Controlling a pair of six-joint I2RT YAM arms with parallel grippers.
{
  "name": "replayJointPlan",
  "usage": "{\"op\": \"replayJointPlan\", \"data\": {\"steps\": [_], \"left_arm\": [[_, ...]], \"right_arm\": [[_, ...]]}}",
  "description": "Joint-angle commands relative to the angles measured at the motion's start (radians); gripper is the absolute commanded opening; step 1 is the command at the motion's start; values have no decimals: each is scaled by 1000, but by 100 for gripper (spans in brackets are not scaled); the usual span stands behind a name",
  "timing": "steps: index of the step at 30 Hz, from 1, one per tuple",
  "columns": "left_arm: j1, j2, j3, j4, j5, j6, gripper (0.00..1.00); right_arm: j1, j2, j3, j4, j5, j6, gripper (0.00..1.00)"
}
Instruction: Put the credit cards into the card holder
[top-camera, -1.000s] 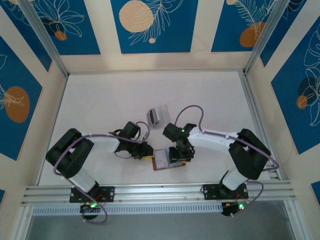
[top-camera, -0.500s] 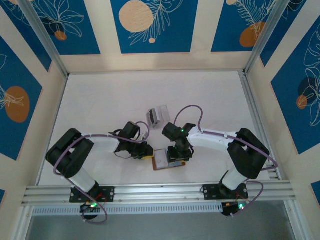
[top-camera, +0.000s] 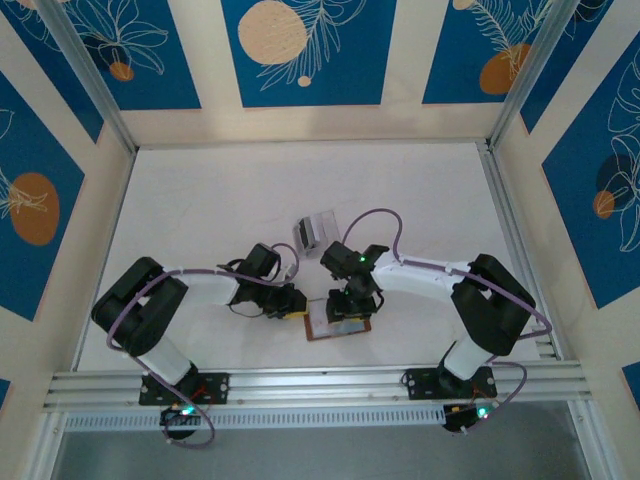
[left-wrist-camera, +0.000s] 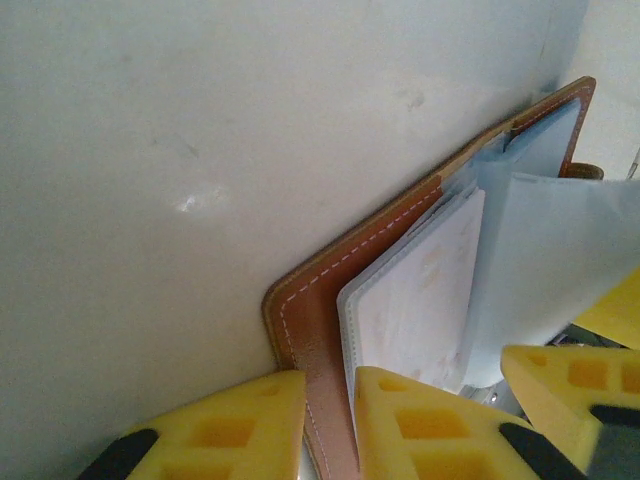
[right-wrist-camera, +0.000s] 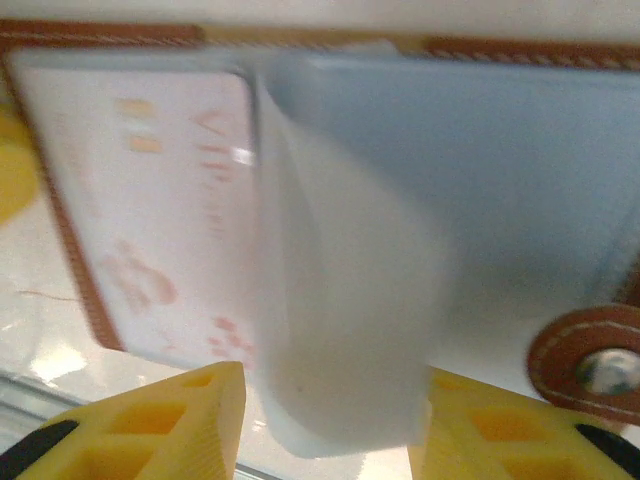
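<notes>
The brown card holder (top-camera: 322, 330) lies open on the table between the two arms. My left gripper (top-camera: 296, 308) is shut on its left leather cover (left-wrist-camera: 325, 330), one yellow finger on each side of the stitched edge. A pale card (left-wrist-camera: 420, 290) sits in the clear left pocket. My right gripper (top-camera: 350, 306) hangs over the open holder, part open, with a clear plastic page between its fingers. The page's far end joins the fold beside the bluish-grey pocket (right-wrist-camera: 480, 150). The snap tab (right-wrist-camera: 590, 365) lies at the right.
A clear slotted stand (top-camera: 316, 231) stands just behind the grippers. The aluminium rail (top-camera: 320, 385) runs along the near edge, close to the holder. White table (top-camera: 200, 200) stretches to the back and left.
My right gripper has shifted slightly left over the holder with the clear page in it. The left gripper keeps its hold and has not moved.
</notes>
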Motion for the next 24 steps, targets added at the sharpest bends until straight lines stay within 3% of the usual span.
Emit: {"op": "replayJointPlan", "data": {"steps": [1,15,24], "left_arm": [[-14,18,-22,-1,-19,-6,21],[-6,-45,-11,33,15,-73,21],[64,-147,-21,-6,41,-90,22]], "right_arm": [[-4,-9,28,35,-60,-12,47],[7,72,54,183,-187,6,50],[10,134,47,256,-232,4,53]]}}
